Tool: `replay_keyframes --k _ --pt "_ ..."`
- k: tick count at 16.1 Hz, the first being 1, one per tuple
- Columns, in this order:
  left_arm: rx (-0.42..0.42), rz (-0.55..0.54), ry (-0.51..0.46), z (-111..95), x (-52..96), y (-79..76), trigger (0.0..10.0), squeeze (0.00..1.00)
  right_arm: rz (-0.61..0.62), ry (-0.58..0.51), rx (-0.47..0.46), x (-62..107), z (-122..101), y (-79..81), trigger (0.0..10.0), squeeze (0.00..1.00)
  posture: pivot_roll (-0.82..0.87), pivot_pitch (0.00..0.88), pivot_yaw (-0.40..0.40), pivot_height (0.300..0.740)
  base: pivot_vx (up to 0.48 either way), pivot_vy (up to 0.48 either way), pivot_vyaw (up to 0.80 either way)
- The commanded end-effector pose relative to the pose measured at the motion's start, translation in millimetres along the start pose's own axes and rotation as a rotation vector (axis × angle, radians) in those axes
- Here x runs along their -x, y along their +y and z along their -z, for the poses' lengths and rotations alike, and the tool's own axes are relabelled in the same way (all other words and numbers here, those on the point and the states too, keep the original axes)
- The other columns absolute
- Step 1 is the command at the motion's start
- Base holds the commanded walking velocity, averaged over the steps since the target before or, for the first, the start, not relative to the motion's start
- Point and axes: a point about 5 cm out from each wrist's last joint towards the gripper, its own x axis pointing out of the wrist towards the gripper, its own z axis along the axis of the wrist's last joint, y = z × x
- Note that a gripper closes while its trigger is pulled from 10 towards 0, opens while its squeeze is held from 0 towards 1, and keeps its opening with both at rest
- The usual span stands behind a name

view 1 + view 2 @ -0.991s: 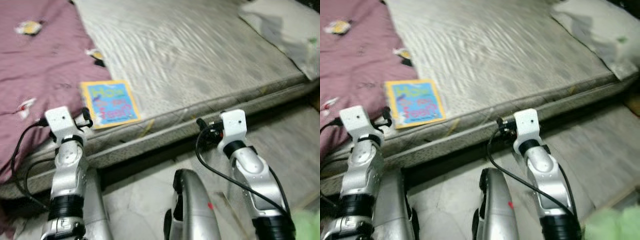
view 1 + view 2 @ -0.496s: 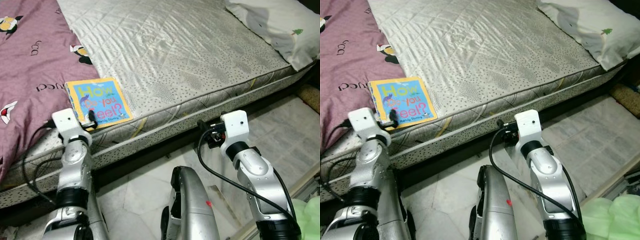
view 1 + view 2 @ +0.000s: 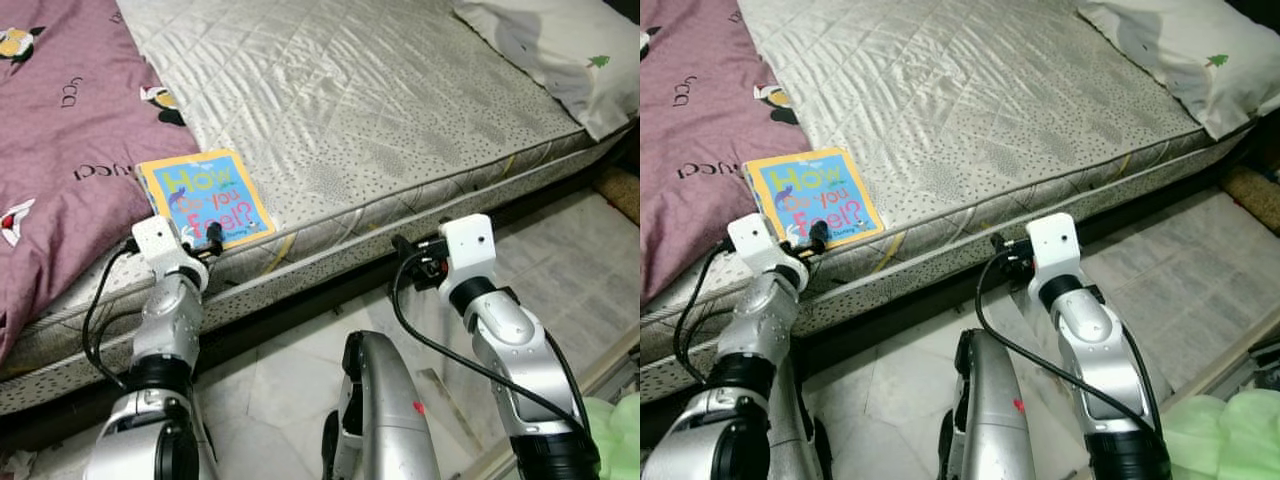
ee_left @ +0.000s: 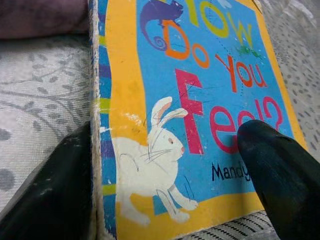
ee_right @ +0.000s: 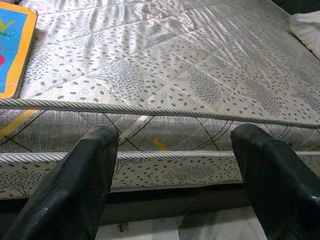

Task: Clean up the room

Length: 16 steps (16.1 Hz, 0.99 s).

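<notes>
We count one book (image 3: 205, 200) near edge of bed (image 3: 400, 110), beside one purple blanket (image 3: 60, 130); one pillow (image 3: 560, 50) far right. Our left claw (image 4: 165, 170), fingers apart, now straddles book's near edge, closer than before. Right claw (image 5: 172, 175) spread, facing mattress side.

Grey mattress (image 3: 380, 110) w/ book (image 3: 205, 197), purple blanket (image 3: 60, 130), pillow (image 3: 560, 50).

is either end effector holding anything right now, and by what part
Nothing is held. The left end effector is open around the near edge of the book, not closed on it. The right end effector is open before the mattress side.
</notes>
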Motion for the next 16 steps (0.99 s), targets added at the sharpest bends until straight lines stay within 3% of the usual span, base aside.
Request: replay_keyframes --k 1,5,6,7,12,16 --pt "0.025 0.011 0.059 11.9 1.2 -2.0 10.0 0.0 0.004 0.012 0.008 1.5 2.4 -2.0 10.0 0.0 -0.13 0.126 -0.158 0.492 0.0 0.0 0.0" --pt "0.059 0.049 0.077 15.8 3.8 3.2 10.0 0.0 0.004 0.009 0.003 -0.8 2.6 0.2 10.0 0.0 -0.13 0.126 -0.155 0.492 0.0 0.0 0.0" --pt "0.069 0.048 0.073 14.4 3.6 7.3 3.2 0.0 0.003 0.009 0.003 -1.3 2.4 0.4 10.0 0.0 -0.13 0.124 -0.155 0.492 0.0 0.0 0.0" --pt "0.079 0.045 0.066 13.0 3.5 9.9 0.0 0.0 0.003 0.008 0.004 -1.8 2.2 0.2 10.0 0.0 -0.13 0.124 -0.155 0.492 0.0 0.0 0.0" --pt "0.085 0.053 0.059 6.6 2.2 19.2 0.0 0.0 0.001 -0.012 -0.011 -4.7 -0.6 1.7 10.0 0.0 -0.12 0.12 -0.152 0.492 0.0 0.0 0.0" --pt "0.114 0.084 0.045 1.0 0.5 17.1 0.0 0.0 -0.211 -0.079 -0.142 -3.7 -12.8 21.4 10.0 0.0 -0.12 0.114 -0.143 0.492 0.0 0.0 0.0"
